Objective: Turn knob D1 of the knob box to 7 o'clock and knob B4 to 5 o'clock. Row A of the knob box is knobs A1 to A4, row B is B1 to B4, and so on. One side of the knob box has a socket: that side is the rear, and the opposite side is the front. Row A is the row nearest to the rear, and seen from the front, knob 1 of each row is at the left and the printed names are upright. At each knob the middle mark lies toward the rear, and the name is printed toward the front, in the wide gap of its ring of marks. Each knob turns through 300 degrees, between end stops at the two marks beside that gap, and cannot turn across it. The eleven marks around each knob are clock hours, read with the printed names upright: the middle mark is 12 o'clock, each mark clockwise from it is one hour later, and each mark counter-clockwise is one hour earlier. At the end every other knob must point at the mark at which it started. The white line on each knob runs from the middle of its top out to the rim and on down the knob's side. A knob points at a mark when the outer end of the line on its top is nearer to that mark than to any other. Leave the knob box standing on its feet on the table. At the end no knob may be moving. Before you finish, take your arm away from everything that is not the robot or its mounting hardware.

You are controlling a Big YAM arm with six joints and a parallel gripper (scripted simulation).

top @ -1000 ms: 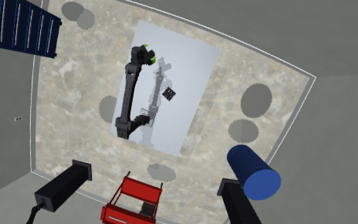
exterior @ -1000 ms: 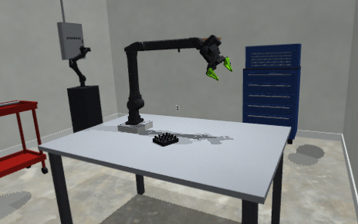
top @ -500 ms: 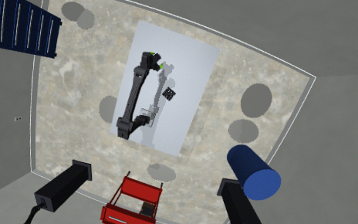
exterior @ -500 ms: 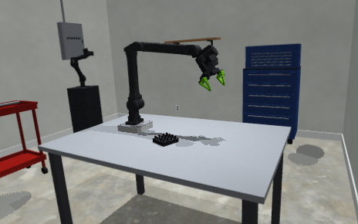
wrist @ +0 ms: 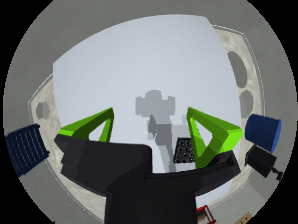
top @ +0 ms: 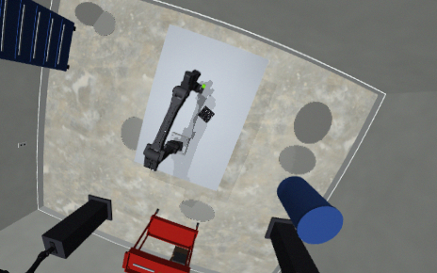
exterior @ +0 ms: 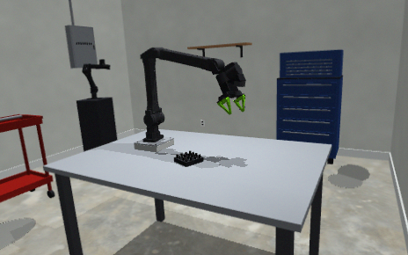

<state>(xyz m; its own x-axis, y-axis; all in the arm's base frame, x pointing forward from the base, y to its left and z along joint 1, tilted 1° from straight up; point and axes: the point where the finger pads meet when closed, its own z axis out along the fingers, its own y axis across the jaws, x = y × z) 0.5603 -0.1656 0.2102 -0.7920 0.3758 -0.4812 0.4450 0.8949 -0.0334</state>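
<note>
The black knob box (top: 206, 114) (exterior: 188, 159) (wrist: 183, 151) stands on the table (top: 240, 80) (exterior: 251, 176) (wrist: 150, 55), with its knobs upward. In the wrist view it shows low and right of the middle, partly beside the right finger. Its printed names, socket and the white lines on the knobs are too small to read. My gripper (exterior: 235, 111) (wrist: 150, 111) is open and empty, with green fingers wide apart. It hangs high above the table, well away from the knob box and not touching it. In the top view the fingers are mostly hidden under the wrist.
The arm's base (exterior: 154, 144) stands on the table near one edge, not far from the knob box. The arm's shadow falls beside and across the box's surroundings. A red cart (top: 171, 231) (exterior: 10, 127), a blue drum (top: 306, 209) (wrist: 263, 132) and a blue cabinet (exterior: 309, 105) stand off the table.
</note>
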